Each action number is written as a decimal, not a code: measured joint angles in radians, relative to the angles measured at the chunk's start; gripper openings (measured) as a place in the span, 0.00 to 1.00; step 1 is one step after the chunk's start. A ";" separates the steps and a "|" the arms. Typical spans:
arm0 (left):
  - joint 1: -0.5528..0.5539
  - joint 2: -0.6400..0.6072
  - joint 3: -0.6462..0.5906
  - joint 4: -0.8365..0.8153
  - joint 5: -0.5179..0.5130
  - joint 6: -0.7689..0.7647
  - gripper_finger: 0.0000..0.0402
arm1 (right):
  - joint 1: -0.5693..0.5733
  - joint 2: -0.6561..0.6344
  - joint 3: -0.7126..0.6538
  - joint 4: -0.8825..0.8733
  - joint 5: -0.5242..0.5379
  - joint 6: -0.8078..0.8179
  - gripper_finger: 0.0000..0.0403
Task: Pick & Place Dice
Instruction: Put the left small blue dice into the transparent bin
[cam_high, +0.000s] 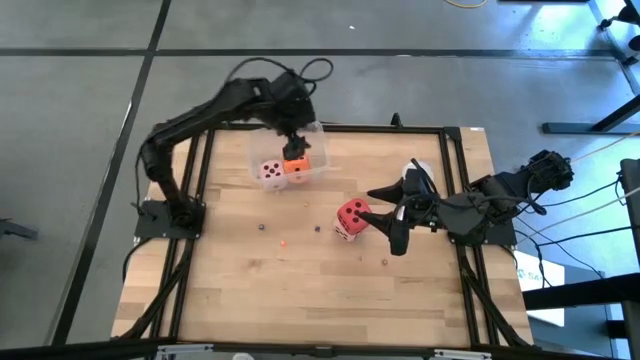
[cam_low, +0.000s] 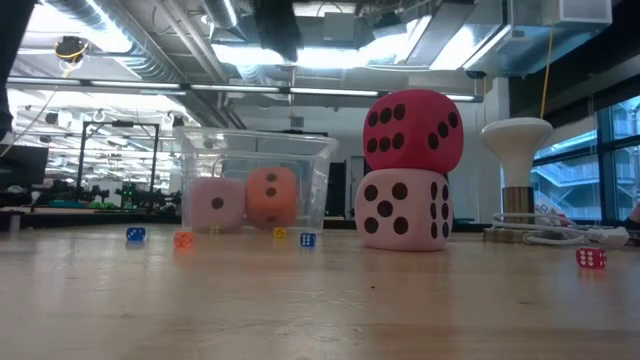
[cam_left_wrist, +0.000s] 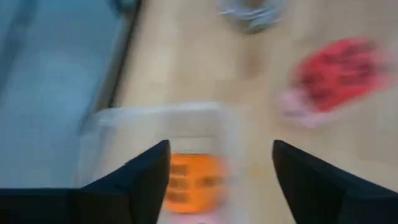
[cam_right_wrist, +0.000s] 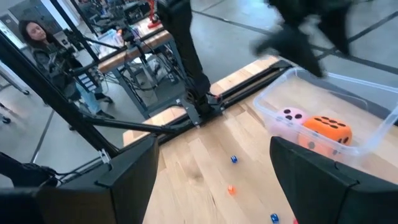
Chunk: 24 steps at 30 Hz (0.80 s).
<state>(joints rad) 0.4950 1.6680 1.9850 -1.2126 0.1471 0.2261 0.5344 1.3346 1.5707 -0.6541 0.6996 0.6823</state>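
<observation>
A clear plastic tub (cam_high: 300, 140) stands at the table's far side, left of centre, and holds a pale pink die (cam_high: 271, 172) and an orange die (cam_high: 297, 168). In the low view the pink die (cam_low: 217, 205) and the orange die (cam_low: 272, 197) sit side by side on the tub's floor. A red die (cam_low: 412, 130) rests on top of another pale pink die (cam_low: 403, 209) right of centre. My left gripper (cam_left_wrist: 221, 149) hangs open above the tub, over the orange die (cam_left_wrist: 189, 180). My right gripper (cam_high: 385, 217) is open, just right of the red die (cam_high: 352, 212).
Tiny coloured dice lie scattered on the wood, among them a blue one (cam_low: 135, 234), an orange one (cam_low: 183, 240) and a red one (cam_low: 590, 258). A white mushroom-shaped stand (cam_low: 517, 150) and cables sit at the right far side. A person (cam_right_wrist: 37, 37) stands beyond the table.
</observation>
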 joint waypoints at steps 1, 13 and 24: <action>-0.012 -0.023 -0.001 -0.025 0.037 -0.024 0.62 | 0.002 -0.001 0.000 -0.008 0.000 0.008 0.75; -0.371 -0.488 -0.385 0.030 -0.374 -0.503 0.44 | 0.013 -0.006 0.000 -0.045 0.000 0.005 0.75; -0.773 -0.718 -1.010 0.264 -0.516 -0.882 0.43 | 0.013 -0.008 0.000 -0.043 0.000 -0.010 0.75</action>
<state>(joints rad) -0.2778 0.9498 0.9749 -0.9484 -0.3693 -0.6559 0.5472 1.3262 1.5704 -0.6971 0.6994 0.6724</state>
